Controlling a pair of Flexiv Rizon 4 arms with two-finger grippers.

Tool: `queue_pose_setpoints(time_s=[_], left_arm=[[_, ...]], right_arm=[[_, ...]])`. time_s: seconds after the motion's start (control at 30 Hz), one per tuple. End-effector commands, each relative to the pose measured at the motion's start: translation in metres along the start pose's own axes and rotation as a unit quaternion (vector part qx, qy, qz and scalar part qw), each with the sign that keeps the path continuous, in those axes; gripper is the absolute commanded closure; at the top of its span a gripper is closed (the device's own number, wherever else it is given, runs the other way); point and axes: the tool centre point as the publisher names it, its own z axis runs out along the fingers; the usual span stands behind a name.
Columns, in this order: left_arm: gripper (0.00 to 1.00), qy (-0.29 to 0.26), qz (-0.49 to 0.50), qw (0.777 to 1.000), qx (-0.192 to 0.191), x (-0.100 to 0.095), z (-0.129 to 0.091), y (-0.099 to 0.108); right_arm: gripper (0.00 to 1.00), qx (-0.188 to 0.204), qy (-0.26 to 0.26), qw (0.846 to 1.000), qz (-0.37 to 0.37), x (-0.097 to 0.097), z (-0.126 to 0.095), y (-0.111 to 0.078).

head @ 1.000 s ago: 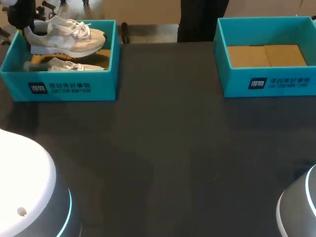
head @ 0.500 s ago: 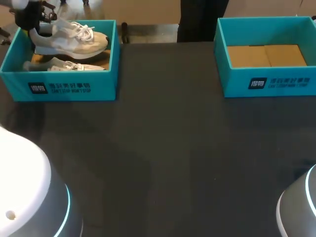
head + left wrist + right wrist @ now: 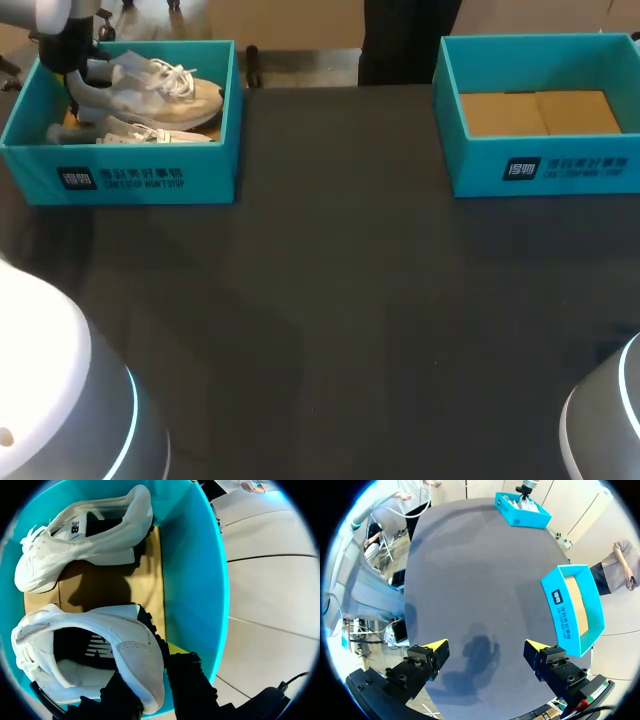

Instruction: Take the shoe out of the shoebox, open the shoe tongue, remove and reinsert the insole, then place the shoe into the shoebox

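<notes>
Here the left gripper (image 3: 152, 690) clamps the heel of 1 white shoe (image 3: 150, 88), tilted inside the left shoebox (image 3: 150, 178) beside the 2nd shoe (image 3: 150, 133). The right gripper (image 3: 485, 650) hangs open over the bench (image 3: 470, 570). This looks like either the lift-out or the final put-down, and I can't tell which. Either way, the next move needs the heel clear of the box wall.

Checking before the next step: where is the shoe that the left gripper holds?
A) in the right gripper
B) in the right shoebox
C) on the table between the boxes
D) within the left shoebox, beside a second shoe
D: the left gripper pinches the heel of the shoe inside the teal walls of the left shoebox, with the second shoe lying beside it.
</notes>
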Motion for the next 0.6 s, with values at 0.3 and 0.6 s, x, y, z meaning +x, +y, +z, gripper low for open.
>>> queue_pose_setpoints(time_s=[0.3, 0.6], left_arm=[[1.00, 0.019, -0.019, 0.999, 0.016, -0.011, 0.013, -0.001], [0.59, 0.016, -0.022, 0.999, 0.030, -0.015, 0.021, -0.002]], right_arm=[[0.00, 0.001, 0.002, 1.000, 0.000, -0.002, 0.001, 0.001], [0.00, 0.001, 0.002, 1.000, 0.000, -0.002, 0.001, 0.001]])
